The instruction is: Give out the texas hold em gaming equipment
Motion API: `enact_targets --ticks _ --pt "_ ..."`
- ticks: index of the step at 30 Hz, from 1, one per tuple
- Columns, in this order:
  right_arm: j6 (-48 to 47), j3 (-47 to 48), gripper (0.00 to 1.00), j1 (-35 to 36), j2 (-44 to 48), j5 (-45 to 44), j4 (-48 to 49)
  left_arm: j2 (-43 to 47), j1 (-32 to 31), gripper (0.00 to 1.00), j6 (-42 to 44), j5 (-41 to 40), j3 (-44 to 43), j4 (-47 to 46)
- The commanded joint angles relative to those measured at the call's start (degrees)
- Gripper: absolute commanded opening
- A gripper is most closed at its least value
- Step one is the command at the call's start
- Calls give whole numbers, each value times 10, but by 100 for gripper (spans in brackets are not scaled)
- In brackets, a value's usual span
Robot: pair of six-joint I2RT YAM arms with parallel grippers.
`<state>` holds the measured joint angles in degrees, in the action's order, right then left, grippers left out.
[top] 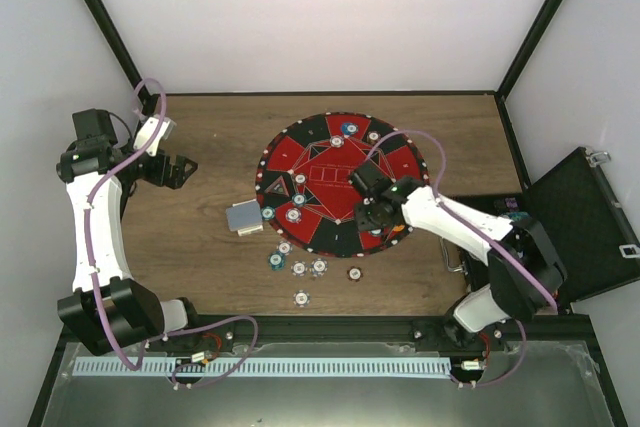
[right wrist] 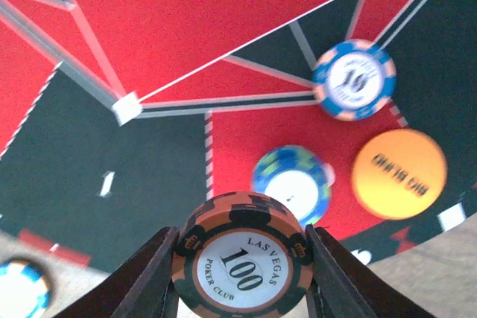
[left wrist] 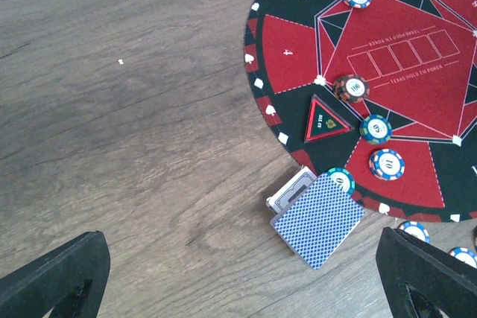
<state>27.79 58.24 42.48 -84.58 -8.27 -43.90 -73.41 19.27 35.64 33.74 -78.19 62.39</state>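
Note:
My right gripper is shut on an orange-and-black "100" poker chip, held flat just above the near right part of the round mat. Under it lie a blue-green chip, a blue "10" chip and an orange Big Blind button. In the top view that gripper hangs over the mat's right half. My left gripper stands open over bare wood left of the mat, nothing between its fingers. A deck of blue-backed cards lies at the mat's edge.
Several loose chips lie on the wood in front of the mat, and more chips sit on its sectors. The open black case stands at the right. Dark frame rails border the table.

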Motion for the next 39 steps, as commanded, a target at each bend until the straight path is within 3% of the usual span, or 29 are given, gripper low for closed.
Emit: enact_targets --ticks 1,13,32,34,36,39 --pt "-55 24 24 -62 -24 4 31 10 2 100 20 1 -1 13" --pt "-69 26 23 -207 -90 25 98 4 1 100 54 6 10 28" --pt "-69 24 23 -244 -166 14 138 -15 -26 100 149 -57 81 46" --pt "-68 22 30 -245 -166 13 137 -13 -31 100 151 -61 86 44" --pt "-65 25 50 -244 -160 5 131 -13 -37 100 152 -68 89 43" --pt "-64 37 62 -244 -138 -6 120 -16 -46 100 149 -82 95 35"
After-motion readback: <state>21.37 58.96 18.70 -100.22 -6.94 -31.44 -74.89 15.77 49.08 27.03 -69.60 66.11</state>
